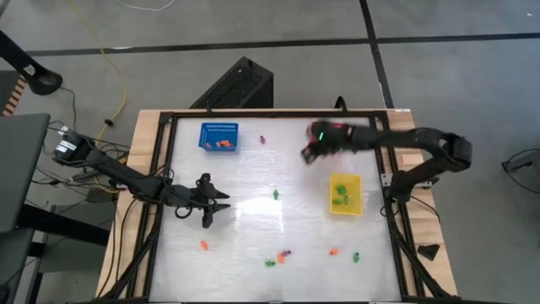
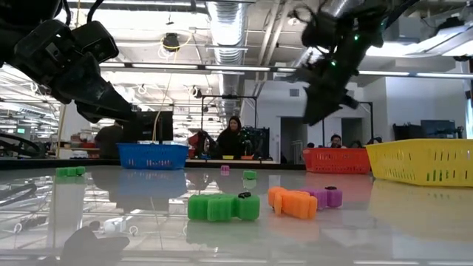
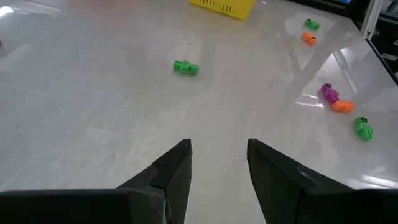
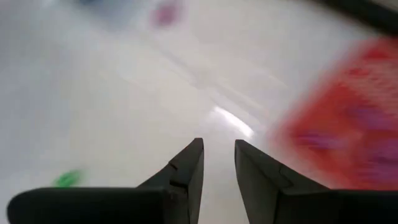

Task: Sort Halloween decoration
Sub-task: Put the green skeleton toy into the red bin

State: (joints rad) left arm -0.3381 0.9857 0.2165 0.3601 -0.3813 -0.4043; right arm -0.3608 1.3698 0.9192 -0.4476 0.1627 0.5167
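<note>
Tiny Halloween trinkets lie scattered on the white table: a green one [image 1: 275, 194] at the centre, a purple one [image 1: 262, 138] by the blue basket, an orange one [image 1: 203, 245], and a green, orange and purple cluster [image 1: 278, 257] near the front edge. My right gripper [image 1: 307, 154] hovers above the table at the far right, left of the red basket [image 4: 348, 124]. It is open [image 4: 219, 163] with nothing between its fingers. My left gripper [image 1: 216, 203] stands open [image 3: 219, 163] above bare table at the left, empty.
A blue basket [image 1: 219, 137] holding orange trinkets stands at the far left. A yellow basket [image 1: 345, 193] with green ones stands at the right. The red basket [image 2: 336, 159] sits mostly under my right arm. Bare table lies between the baskets. People sit in the room beyond.
</note>
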